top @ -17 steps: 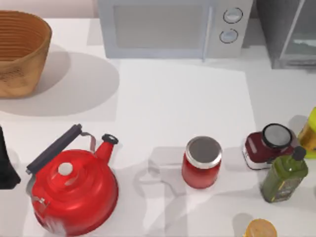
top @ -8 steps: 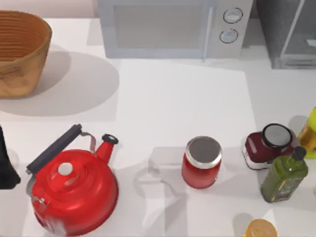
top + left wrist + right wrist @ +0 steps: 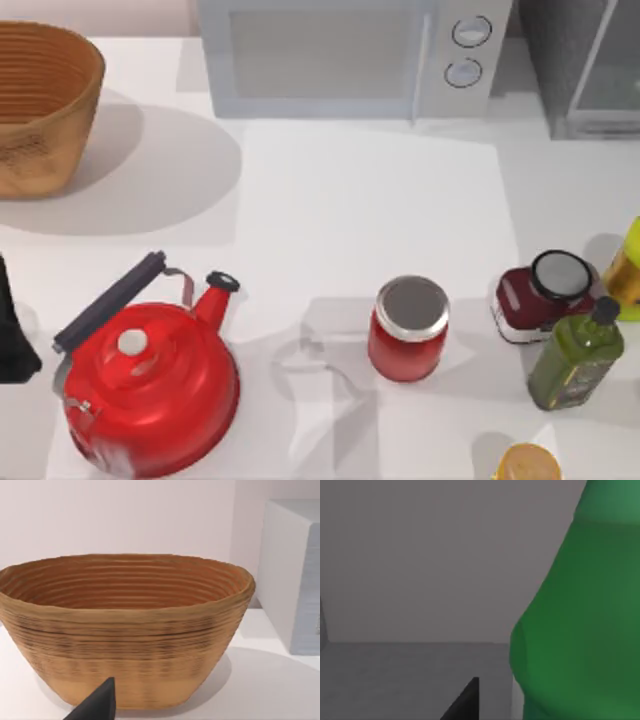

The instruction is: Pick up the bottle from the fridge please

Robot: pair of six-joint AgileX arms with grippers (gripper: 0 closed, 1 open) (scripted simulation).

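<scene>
Top view comparison with the two earlier frames: every object on the counter (image 3: 380,190) sits where it sat before. I see one change, at the fridge (image 3: 585,60) in the far right corner: the pale shape behind its glassy door panel a second ago is gone, and the panel now reads uniform grey.

Right wrist view: the bright green bottle (image 3: 580,620) stands very close to the camera, on a grey surface in front of a plain dark grey wall. The frame cuts off its neck, cap and base; I see its swelling shoulder and body. A single dark fingertip (image 3: 465,702) of my right gripper enters beside the bottle. I cannot tell whether the claw is spread or closed, nor whether it touches the bottle.

Left arm: a black piece of it (image 3: 12,330) is parked at the counter's left edge. In the left wrist view one dark fingertip (image 3: 97,705) points at the woven basket (image 3: 125,630), which occupies the far left corner. Claw width cannot be determined.

Partly visible items:
- Microwave (image 3: 350,55) at the far edge, top cut off.
- Yellow container (image 3: 628,270) at the right edge, cut off.
- Orange-lidded jar (image 3: 528,465) at the near edge, cut off.

Fully visible: red kettle (image 3: 150,385) near the left front, red jar (image 3: 408,330) with a grey lid at centre, dark red jar (image 3: 540,295) just beside the olive-green bottle (image 3: 578,355).
</scene>
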